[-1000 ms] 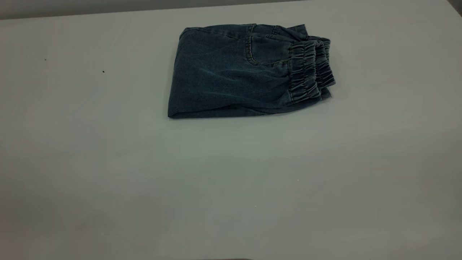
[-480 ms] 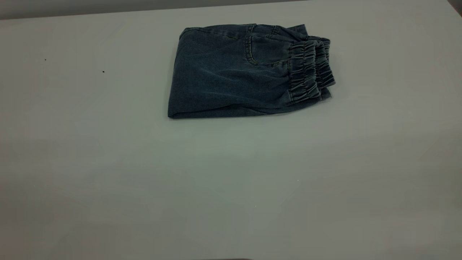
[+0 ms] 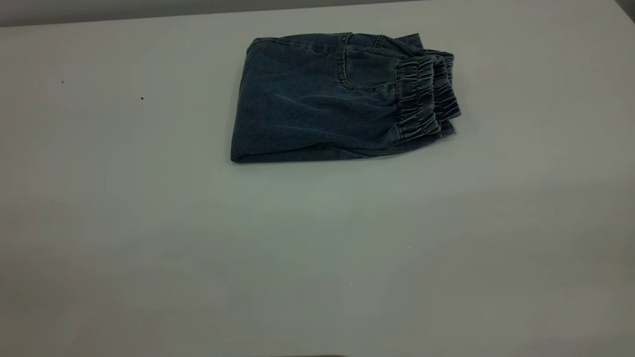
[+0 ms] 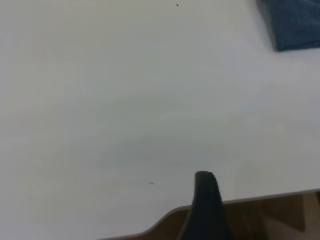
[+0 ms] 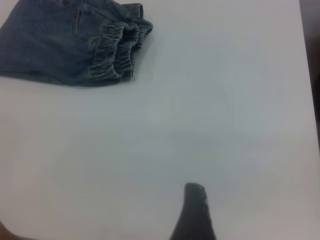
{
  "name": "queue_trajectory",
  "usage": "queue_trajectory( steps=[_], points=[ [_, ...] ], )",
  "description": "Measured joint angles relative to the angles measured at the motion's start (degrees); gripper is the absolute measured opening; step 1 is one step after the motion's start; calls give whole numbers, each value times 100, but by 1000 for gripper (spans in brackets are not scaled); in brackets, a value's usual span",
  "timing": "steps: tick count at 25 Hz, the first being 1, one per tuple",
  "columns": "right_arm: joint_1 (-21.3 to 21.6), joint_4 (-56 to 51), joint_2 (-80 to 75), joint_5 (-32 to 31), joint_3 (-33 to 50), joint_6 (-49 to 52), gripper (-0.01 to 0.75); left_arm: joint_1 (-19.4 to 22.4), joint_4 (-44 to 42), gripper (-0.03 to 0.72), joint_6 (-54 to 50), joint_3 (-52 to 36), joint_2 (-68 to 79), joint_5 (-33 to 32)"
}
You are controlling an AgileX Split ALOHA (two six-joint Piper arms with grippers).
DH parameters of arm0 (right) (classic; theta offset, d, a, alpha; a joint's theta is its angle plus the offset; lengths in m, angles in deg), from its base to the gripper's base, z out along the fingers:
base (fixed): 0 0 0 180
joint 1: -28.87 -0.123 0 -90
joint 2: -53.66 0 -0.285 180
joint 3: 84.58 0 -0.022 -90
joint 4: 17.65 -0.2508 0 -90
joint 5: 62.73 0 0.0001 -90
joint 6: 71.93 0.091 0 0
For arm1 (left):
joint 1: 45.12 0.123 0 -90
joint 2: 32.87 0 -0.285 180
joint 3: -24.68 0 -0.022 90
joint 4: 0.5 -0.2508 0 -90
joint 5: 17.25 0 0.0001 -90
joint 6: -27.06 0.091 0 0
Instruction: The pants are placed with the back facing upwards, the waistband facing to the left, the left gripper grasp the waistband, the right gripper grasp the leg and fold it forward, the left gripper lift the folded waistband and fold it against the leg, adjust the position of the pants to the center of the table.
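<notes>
Nearest the arms' side, the table [image 3: 317,258] is a broad, smooth, matte white-grey sheet. In the left wrist view one black fingertip of the left gripper [image 4: 206,200] pokes up over the table's rounded edge, with brown floor beyond; only that one blunt tip shows, so I cannot tell how far it is spread, and it has hold of nothing that I can see. The right gripper [image 5: 194,207] shows likewise as a single dark rounded tip above bare tabletop, well apart from the cloth, its spread not readable either.

Farther back, toward the table's far edge, the pants [image 3: 317,99] lie folded into a compact, roughly rectangular pad of soft blue denim, faintly creased. The waistband [image 3: 426,96] sits at the pad's right end in stacked, finely puckered ruffles, with a curved stitched pocket seam just beside it.
</notes>
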Motion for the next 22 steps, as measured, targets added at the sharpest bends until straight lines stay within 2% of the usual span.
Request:
queue_trajectory(
  steps=[10, 22],
  points=[
    [0, 21, 0, 0, 0, -2, 490, 0, 0, 497, 0, 0, 0, -19],
    [6, 571, 0, 42, 7, 498, 490, 0, 0, 497, 0, 0, 0, -19]
  ],
)
